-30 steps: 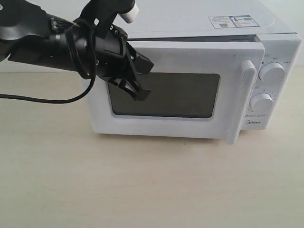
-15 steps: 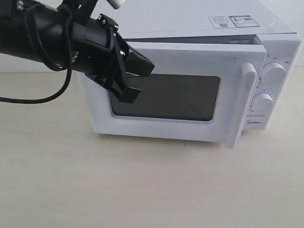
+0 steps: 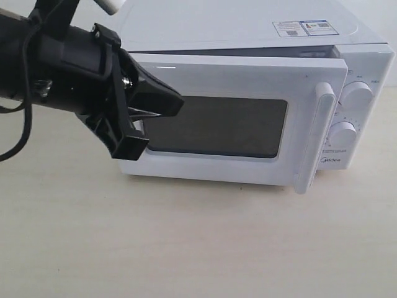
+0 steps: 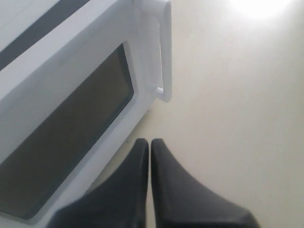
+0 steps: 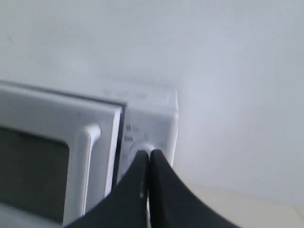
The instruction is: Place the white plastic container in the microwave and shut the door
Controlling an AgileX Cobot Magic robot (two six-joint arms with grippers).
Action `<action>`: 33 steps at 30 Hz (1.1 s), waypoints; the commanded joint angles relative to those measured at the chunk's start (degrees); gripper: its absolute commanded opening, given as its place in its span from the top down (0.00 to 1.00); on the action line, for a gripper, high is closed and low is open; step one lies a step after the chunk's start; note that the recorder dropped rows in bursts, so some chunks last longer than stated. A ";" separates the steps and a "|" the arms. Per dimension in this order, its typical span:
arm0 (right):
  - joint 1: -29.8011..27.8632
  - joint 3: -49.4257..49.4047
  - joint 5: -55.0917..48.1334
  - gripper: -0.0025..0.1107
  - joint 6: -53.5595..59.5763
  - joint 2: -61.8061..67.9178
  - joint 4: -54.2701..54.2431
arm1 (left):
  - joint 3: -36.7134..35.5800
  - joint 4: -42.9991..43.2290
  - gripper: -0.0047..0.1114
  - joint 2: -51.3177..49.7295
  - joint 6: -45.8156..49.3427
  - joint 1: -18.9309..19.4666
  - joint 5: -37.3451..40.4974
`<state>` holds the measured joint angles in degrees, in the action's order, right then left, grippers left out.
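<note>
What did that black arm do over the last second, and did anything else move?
The left tool drew away from in front of the door's dark window, sliding leftward and closer to the exterior camera. Its fingers are pressed together, holding nothing. The door swung slightly further open, then stopped; the microwave's body stayed as it was.

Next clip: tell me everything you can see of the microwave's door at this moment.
The door is glossy white plastic by its look, with a dark rectangular window and a long vertical white bar handle on the edge beside the dials. It stands nearly shut; a dark gap along its top and handle edge suggests it is not latched. The shut left hand hangs before its hinge side; contact cannot be told.
</note>
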<state>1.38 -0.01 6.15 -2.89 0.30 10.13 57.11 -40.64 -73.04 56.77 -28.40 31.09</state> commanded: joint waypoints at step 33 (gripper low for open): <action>-0.16 29.46 -10.13 0.98 -50.37 18.82 15.73 | -5.56 -0.71 0.93 4.65 -1.98 -0.26 -2.47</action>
<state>1.38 29.08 -4.42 -54.06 15.90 25.38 51.67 -40.64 -68.72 55.13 -28.40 29.44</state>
